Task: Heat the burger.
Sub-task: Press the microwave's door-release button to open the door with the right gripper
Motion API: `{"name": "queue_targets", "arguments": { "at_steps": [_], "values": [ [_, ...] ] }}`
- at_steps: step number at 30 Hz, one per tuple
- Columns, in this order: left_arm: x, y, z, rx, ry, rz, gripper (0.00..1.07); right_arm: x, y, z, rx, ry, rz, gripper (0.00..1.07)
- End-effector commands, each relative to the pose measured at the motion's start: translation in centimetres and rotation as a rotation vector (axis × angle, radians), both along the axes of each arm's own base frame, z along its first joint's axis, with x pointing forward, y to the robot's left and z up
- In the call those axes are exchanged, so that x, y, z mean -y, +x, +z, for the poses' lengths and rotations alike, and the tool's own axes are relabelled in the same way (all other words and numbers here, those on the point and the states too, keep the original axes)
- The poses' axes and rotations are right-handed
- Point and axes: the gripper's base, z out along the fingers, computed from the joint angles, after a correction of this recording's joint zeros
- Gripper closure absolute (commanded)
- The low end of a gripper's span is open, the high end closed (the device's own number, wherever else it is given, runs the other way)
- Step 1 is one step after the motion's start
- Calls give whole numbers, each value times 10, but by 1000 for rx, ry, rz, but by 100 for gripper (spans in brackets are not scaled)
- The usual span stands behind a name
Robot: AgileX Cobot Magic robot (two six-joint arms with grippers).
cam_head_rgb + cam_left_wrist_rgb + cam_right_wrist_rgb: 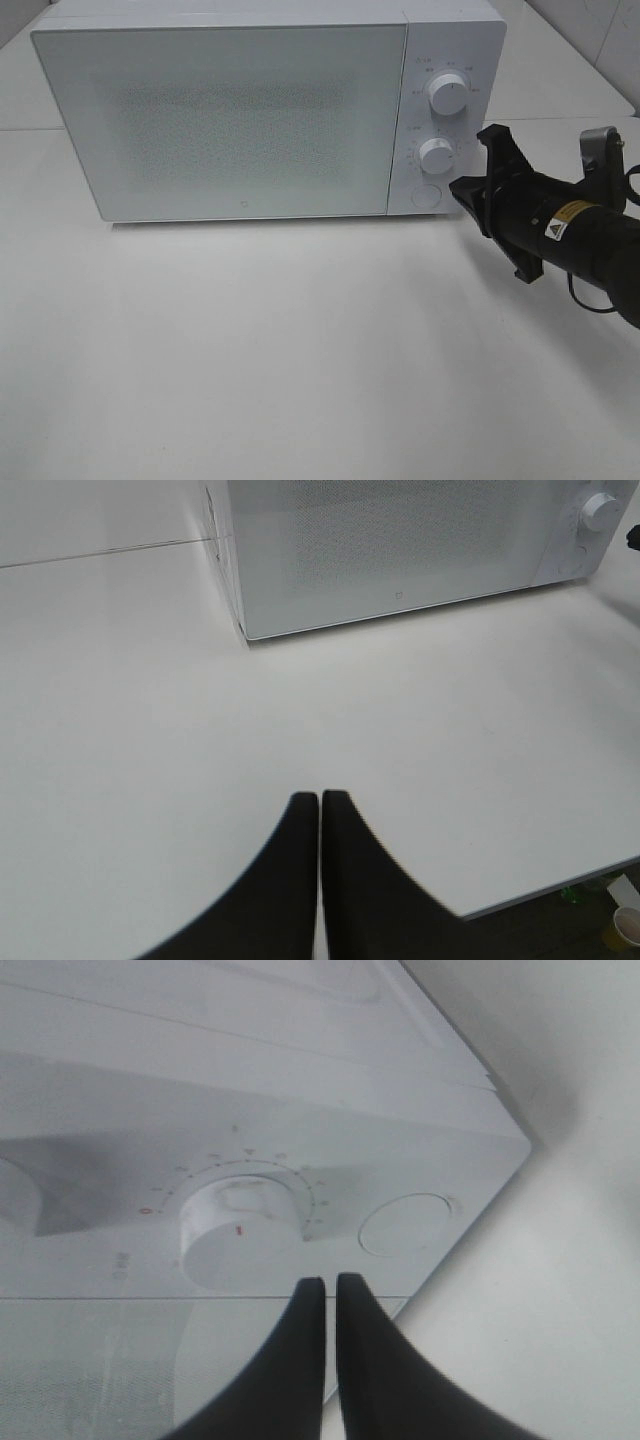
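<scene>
The burger is out of view. The white microwave point(230, 110) stands at the back of the table with its door closed. My right gripper point(456, 187) is shut and empty, its tips just in front of the control panel, between the lower knob point(437, 156) and the round button point(427, 194). In the right wrist view the shut gripper point(330, 1282) sits just below the lower knob point(240, 1232), with the button point(405, 1224) beside it. My left gripper point(320, 798) is shut on nothing, above bare table in front of the microwave point(400, 540).
An upper knob point(447, 95) sits above the lower one on the panel. The white table point(300, 340) stretches in front of the microwave. Its front edge point(560, 880) shows in the left wrist view, with small objects on the floor beyond.
</scene>
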Motion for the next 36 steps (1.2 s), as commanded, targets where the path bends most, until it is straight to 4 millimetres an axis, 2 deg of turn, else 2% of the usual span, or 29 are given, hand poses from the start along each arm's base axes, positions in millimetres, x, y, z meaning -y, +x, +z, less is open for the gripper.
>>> {"name": "queue_targets", "arguments": {
  "at_steps": [1, 8, 15, 28, 36],
  "values": [
    [0, -2, 0, 20, -17, -2, 106, -3, 1, -9, -12, 43, 4, 107],
    [0, -2, 0, 20, -17, -2, 106, -7, 12, -22, -28, 145, -25, 107],
    [0, -2, 0, 20, -17, -2, 106, -12, 26, -28, -63, 150, -29, 107],
    [0, -2, 0, 20, -17, -2, 106, -17, 53, -24, -119, 60, -35, 107],
    [0, -2, 0, 20, -17, -2, 106, -17, 60, -19, -81, 44, -44, 107]
  ]
}}
